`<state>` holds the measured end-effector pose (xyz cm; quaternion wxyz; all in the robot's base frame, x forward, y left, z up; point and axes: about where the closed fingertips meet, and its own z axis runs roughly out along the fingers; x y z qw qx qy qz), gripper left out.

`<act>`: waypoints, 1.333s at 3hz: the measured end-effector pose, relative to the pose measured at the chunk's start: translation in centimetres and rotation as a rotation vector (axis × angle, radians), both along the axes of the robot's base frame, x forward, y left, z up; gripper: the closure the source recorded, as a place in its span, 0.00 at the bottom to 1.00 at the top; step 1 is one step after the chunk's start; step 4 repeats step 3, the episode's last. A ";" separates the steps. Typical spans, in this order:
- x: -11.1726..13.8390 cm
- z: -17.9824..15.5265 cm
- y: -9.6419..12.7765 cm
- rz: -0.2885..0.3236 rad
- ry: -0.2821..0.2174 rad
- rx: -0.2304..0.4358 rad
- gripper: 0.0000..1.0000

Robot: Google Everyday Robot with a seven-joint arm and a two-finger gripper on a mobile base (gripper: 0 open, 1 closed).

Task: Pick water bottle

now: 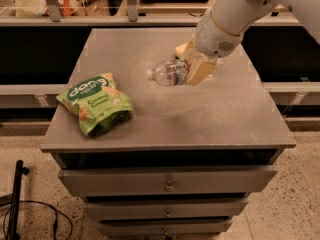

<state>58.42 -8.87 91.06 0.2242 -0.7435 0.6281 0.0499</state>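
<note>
The water bottle (167, 73) is a small clear ribbed bottle with a white cap and a red-blue label band. It lies sideways with its cap pointing left, over the middle of the grey table top (165, 121). My gripper (188, 63) comes in from the upper right on a white arm and is shut on the bottle's base end. One cream finger (200, 70) is in front of the bottle and the other is behind it. The bottle seems to hang just above the surface, with a faint shadow under it.
A green snack bag (95, 103) lies on the table's front left. The table is a cabinet with drawers (167, 181) below. Shelving and a rail run behind it. A black pole and cable (15, 199) are on the floor at lower left.
</note>
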 end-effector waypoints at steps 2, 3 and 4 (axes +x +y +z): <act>-1.6 3.9 -1.4 -0.067 -0.128 0.137 1.00; -1.6 4.0 -1.5 -0.069 -0.135 0.139 1.00; -1.6 4.0 -1.5 -0.069 -0.135 0.139 1.00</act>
